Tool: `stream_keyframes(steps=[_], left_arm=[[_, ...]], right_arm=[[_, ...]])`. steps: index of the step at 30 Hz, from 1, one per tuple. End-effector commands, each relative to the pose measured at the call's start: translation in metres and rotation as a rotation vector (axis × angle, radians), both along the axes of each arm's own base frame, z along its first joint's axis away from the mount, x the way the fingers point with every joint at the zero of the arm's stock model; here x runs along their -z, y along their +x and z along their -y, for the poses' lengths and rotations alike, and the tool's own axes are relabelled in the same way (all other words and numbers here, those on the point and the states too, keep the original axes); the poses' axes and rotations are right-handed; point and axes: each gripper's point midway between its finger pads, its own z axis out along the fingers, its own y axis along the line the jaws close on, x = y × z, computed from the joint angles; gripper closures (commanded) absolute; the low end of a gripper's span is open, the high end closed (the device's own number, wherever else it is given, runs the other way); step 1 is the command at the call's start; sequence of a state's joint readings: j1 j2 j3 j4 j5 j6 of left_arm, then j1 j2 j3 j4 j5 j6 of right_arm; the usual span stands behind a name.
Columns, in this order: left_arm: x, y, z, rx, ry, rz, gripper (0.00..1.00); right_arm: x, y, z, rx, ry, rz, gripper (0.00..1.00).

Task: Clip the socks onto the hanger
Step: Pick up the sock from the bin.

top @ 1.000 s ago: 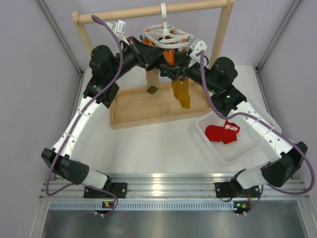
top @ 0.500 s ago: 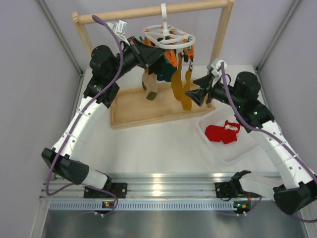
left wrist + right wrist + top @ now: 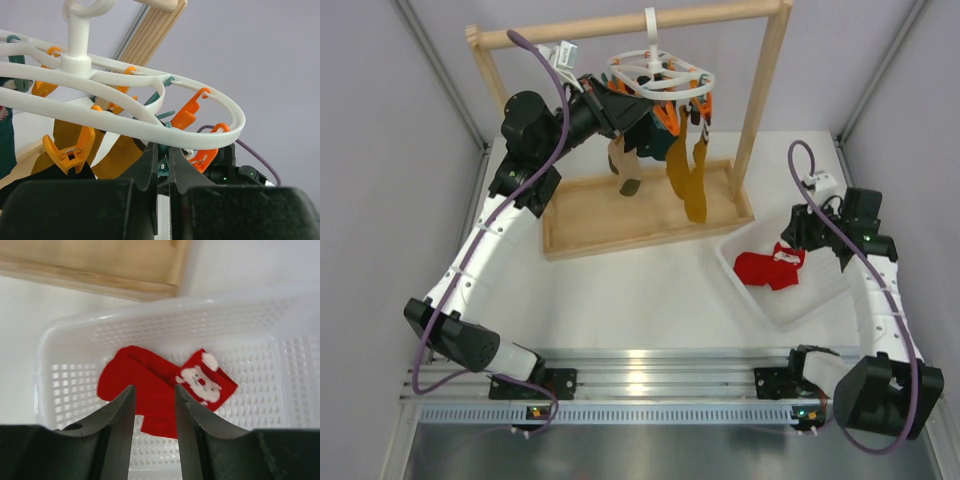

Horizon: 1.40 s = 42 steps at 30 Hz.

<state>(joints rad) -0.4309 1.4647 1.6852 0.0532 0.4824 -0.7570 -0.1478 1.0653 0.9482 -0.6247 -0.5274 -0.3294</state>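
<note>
Two red Santa socks (image 3: 120, 382) below parted, empty right gripper (image 3: 154, 390); left gripper (image 3: 161, 150) clenched under hanger (image 3: 125, 127). Pickup next: descend, pinch one.

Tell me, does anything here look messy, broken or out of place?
Nothing looks broken or spilled. The only untidy bit is the red socks, which lie crumpled in the white basket rather than clipped to the hanger.

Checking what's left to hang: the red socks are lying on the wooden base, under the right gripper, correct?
No. The red socks lie in the white basket, not on the wooden base, under the right gripper; the right wrist view shows it.
</note>
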Motion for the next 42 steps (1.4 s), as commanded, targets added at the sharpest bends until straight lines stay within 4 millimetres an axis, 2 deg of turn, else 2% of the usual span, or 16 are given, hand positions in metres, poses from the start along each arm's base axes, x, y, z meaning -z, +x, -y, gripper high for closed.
stream_keyframes(steps=[1, 3, 7, 8, 9, 13, 18, 21, 27, 31, 35, 42], left_arm=[[-0.011, 0.013, -0.007, -0.062, -0.028, 0.035, 1.00], [-0.011, 0.013, -0.007, -0.062, -0.030, 0.035, 1.00], [-0.009, 0.013, -0.007, -0.060, -0.026, 0.032, 1.00], [-0.009, 0.013, -0.007, -0.060, -0.025, 0.033, 1.00], [-0.009, 0.013, -0.007, -0.062, -0.023, 0.036, 1.00], [-0.011, 0.010, -0.009, -0.065, -0.020, 0.047, 1.00], [-0.010, 0.010, -0.009, -0.068, -0.014, 0.049, 1.00], [-0.007, 0.012, -0.009, -0.073, -0.011, 0.043, 1.00], [-0.004, 0.013, -0.010, -0.081, -0.007, 0.040, 1.00], [-0.002, 0.014, -0.009, -0.078, -0.007, 0.034, 1.00], [-0.002, 0.014, -0.009, -0.075, -0.005, 0.036, 1.00], [0.002, 0.015, -0.008, -0.074, -0.003, 0.027, 1.00]], right_arm=[[0.016, 0.013, 0.046, 0.258, 0.005, -0.006, 0.64], [0.029, 0.016, 0.071, 0.382, -0.019, -0.010, 0.63], [0.060, 0.022, 0.096, 0.514, -0.006, -0.076, 0.61], [0.071, 0.024, 0.100, 0.533, 0.006, -0.109, 0.55], [0.074, 0.026, 0.103, 0.556, 0.024, -0.120, 0.52], [0.092, 0.034, 0.106, 0.544, 0.066, -0.154, 0.42], [0.117, 0.041, 0.098, 0.412, 0.138, -0.224, 0.46], [0.131, 0.041, 0.096, 0.354, 0.151, -0.260, 0.44], [0.144, 0.040, 0.088, 0.285, 0.182, -0.275, 0.45], [0.146, 0.044, 0.087, 0.282, 0.196, -0.257, 0.51], [0.143, 0.045, 0.083, 0.253, 0.235, -0.252, 0.67], [0.110, 0.047, 0.078, 0.155, 0.285, -0.185, 0.91]])
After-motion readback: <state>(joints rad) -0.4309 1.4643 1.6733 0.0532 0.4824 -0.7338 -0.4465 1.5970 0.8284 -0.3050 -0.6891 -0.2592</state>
